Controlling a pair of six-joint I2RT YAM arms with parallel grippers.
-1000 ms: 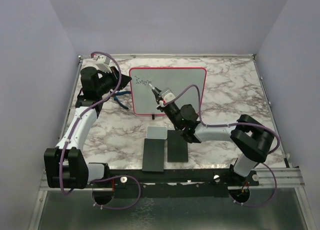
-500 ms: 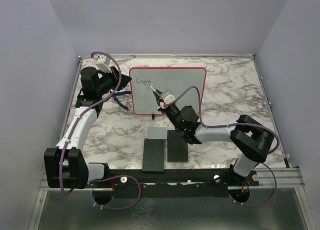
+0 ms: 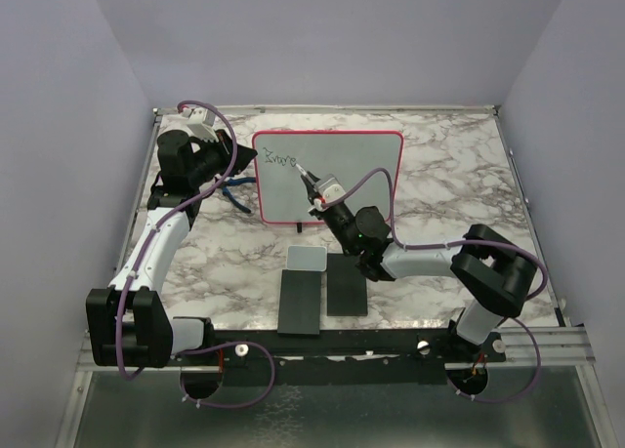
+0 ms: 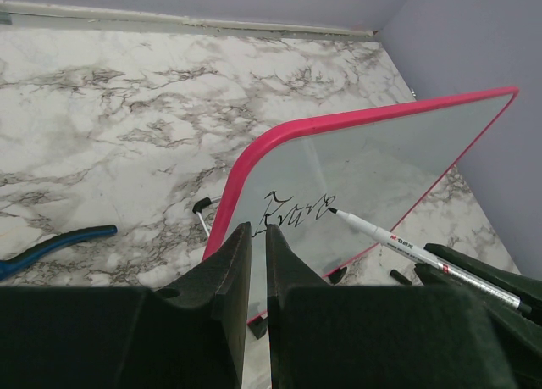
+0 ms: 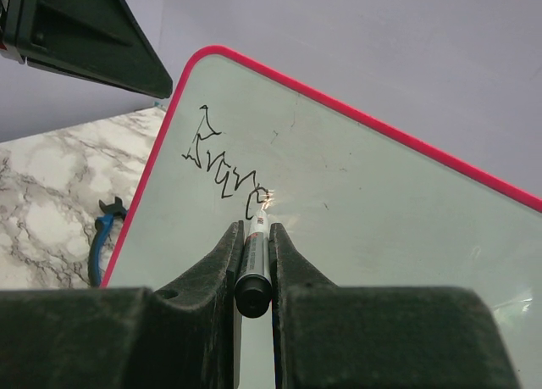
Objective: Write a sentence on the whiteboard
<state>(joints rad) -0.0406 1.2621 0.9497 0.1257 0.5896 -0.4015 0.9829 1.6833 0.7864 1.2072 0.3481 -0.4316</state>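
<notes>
Whiteboard (image 3: 332, 180), large and rectangular with a red-pink rim, stands tilted on small black feet at the far middle of the marble-patterned table (image 3: 449, 175); the sentence (image 5: 222, 170) is one short, thin, dark scrawl near its upper left corner; the right gripper (image 5: 253, 245) clamps a white marker pen (image 4: 406, 250), whose tip touches the scrawl's end; the left gripper (image 4: 251, 236), beside the board's left edge, has its fingers nearly together, gripping nothing.

1. The whiteboard (image 3: 342, 189) was white, rimmed in red-pink.
2. The sentence (image 3: 278, 159) was black.
3. The table (image 3: 459, 175) was white marble with grey veins.
4. The marker (image 4: 423, 254) was white, black-tipped.
5. The slabs (image 3: 299, 302) were black.
</notes>
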